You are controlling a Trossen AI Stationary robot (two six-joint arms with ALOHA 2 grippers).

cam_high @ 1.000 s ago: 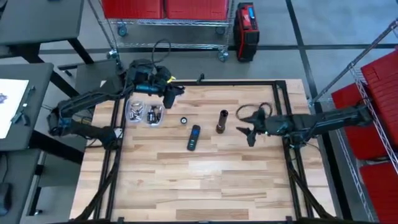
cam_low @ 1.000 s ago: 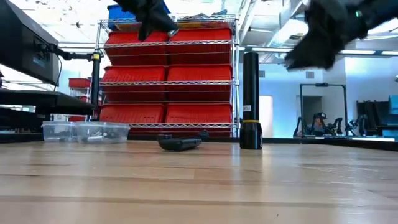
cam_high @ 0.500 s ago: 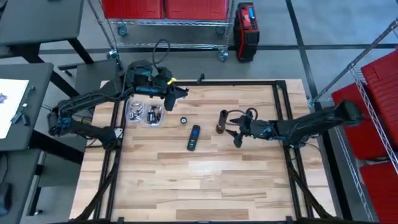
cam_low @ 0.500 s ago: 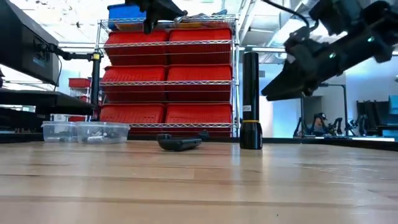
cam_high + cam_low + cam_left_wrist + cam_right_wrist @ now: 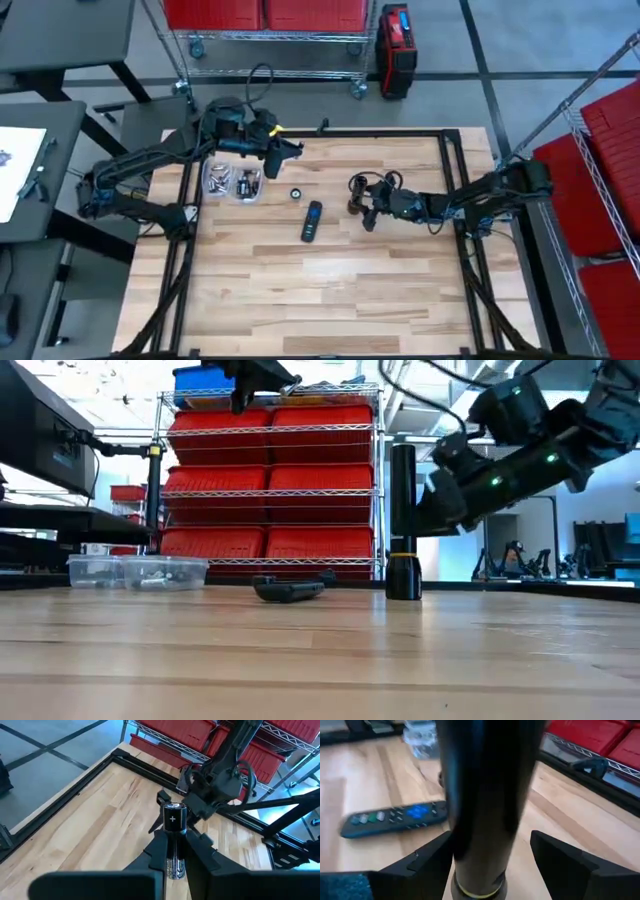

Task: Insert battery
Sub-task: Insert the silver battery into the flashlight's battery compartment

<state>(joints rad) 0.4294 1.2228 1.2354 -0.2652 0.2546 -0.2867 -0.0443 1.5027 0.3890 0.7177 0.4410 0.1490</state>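
Observation:
A black flashlight (image 5: 403,520) stands upright on the table on its wider end (image 5: 404,578). My right gripper (image 5: 364,205) is open, with one finger (image 5: 432,862) on each side of the flashlight's body (image 5: 487,795); a gap shows beside the other finger (image 5: 565,867). My left gripper (image 5: 287,150) hovers over the far left of the table, shut on a black battery (image 5: 173,837). A black remote (image 5: 312,220) lies flat on the table between the two arms. My left gripper pinches the battery's sides (image 5: 172,852) between its two fingers, which lie along the battery. The plus end (image 5: 172,816) sticks out past the fingertips. The battery is lifted clear of the table.
Two clear containers (image 5: 232,182) with small parts sit at the table's far left. A small round cap (image 5: 296,193) lies between them and the remote. Bare wood fills the near half of the table. Shelves with red bins (image 5: 270,490) stand beyond the far edge.
My right gripper has moved toward the table's left edge and come down to the flashlight, so that its open fingers now stand on either side of the body. The flashlight has stayed upright in place.

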